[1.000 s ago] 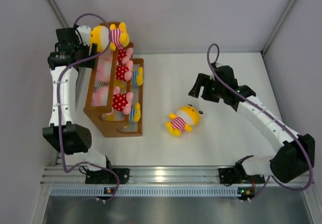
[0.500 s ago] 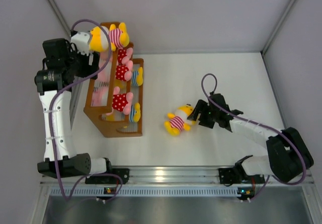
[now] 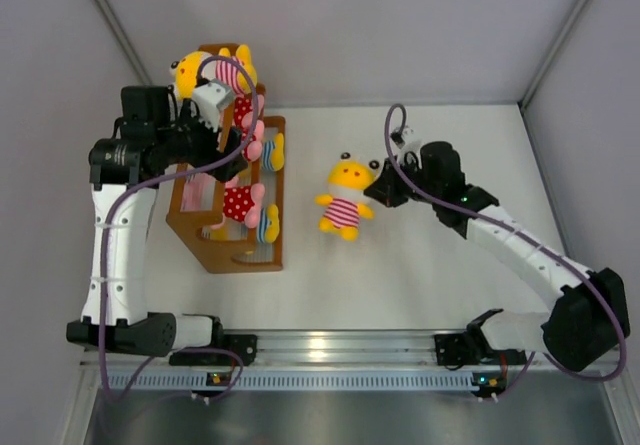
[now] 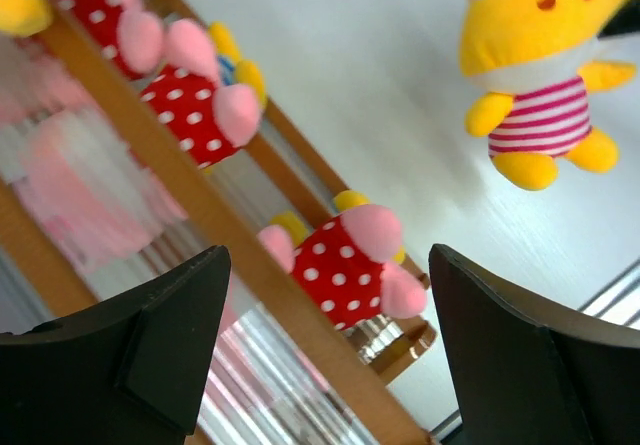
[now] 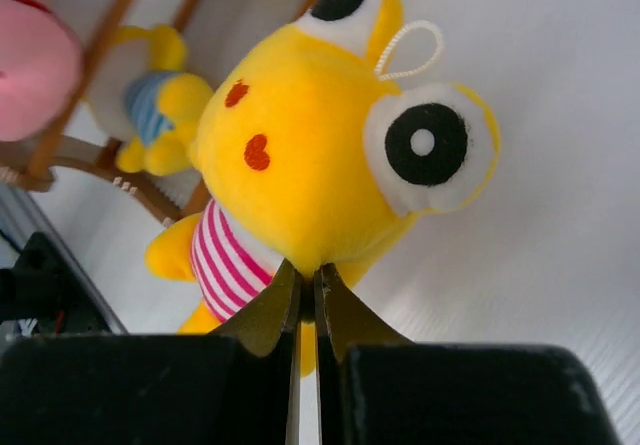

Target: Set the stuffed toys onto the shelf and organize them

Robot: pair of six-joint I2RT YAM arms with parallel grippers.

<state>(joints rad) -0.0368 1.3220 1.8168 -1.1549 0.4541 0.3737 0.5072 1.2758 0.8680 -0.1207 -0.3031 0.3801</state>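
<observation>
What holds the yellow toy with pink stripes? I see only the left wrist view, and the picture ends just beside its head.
Observer: The right arm. Its jaws are shut on the striped toy and pinch the plush just under the head.
Operator: Where is the toy relative to the shelf?
Observer: In the top view it is to the right of the shelf, apart from it, about level with its middle.
Operator: Is a toy of this kind on the shelf already?
Observer: Yes, one yellow-headed toy in pink stripes sits at the far end.
</observation>
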